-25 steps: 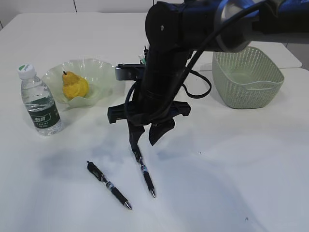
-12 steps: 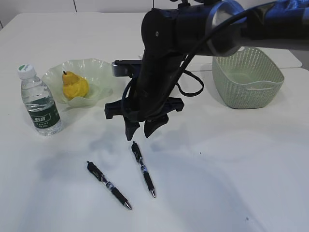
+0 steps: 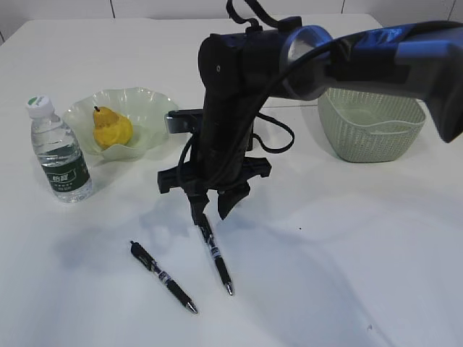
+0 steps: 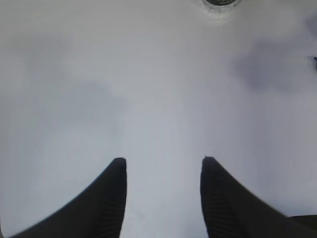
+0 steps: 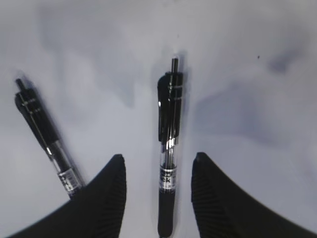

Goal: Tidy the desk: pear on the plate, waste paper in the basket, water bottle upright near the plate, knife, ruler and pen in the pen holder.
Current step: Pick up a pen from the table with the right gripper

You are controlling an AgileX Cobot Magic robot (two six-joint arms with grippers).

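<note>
My right gripper [image 3: 210, 208] reaches across the middle of the white desk [image 3: 347, 238]. It is open, and its fingers are coming down above the upper part of a black pen [image 3: 216, 254] lying flat. In the right wrist view the pen [image 5: 167, 163] lies between the open jaws [image 5: 158, 156], untouched. A second black pen [image 3: 163, 277] lies to its left and shows in the right wrist view [image 5: 44, 134]. The yellow pear [image 3: 111, 129] sits in the pale green plate [image 3: 152, 107]. The water bottle [image 3: 61, 155] stands upright left of the plate. My left gripper [image 4: 163, 159] is open over bare desk. The pen holder, ruler, knife and waste paper are out of view.
The grey-green basket [image 3: 376, 119] stands at the back right and nothing shows inside it. The right arm's dark body hides the desk behind it. The bottle's base [image 4: 220, 3] shows at the top edge of the left wrist view.
The right gripper came down closer to the upper end of the pen, still above it, shifted slightly left. Its jaws stayed open. The pens did not move.
</note>
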